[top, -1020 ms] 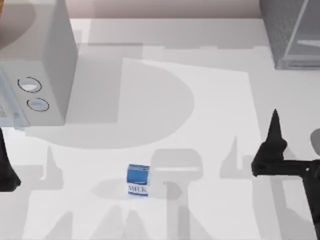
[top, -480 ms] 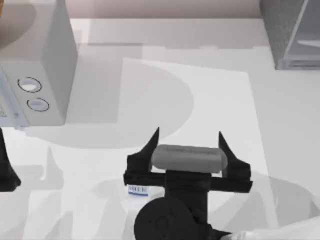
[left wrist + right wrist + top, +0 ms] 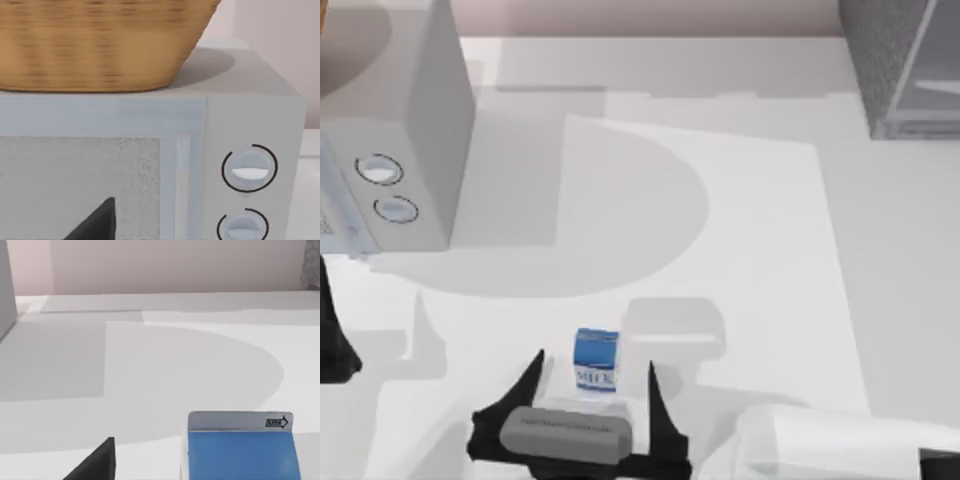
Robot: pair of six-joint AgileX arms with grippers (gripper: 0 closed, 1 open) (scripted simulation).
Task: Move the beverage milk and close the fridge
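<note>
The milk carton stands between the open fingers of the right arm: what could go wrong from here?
1. The milk carton sits nearer the right-hand finger of the right gripper. On closing, that finger may touch first and push or tip the small carton.
2. The fridge stands at the table's far right corner, so the carry is long, and a weak grip could drop the carton.
3. The left gripper is parked at the left edge, by the microwave.

milk [image 3: 596, 360] centre front, fridge [image 3: 905, 65] far right

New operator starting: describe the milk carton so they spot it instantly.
On the white table, look near the front edge, between the open fingers of the right tool. The small boxy blue-and-white carton stands there, the only item lettered "MILK".
</note>
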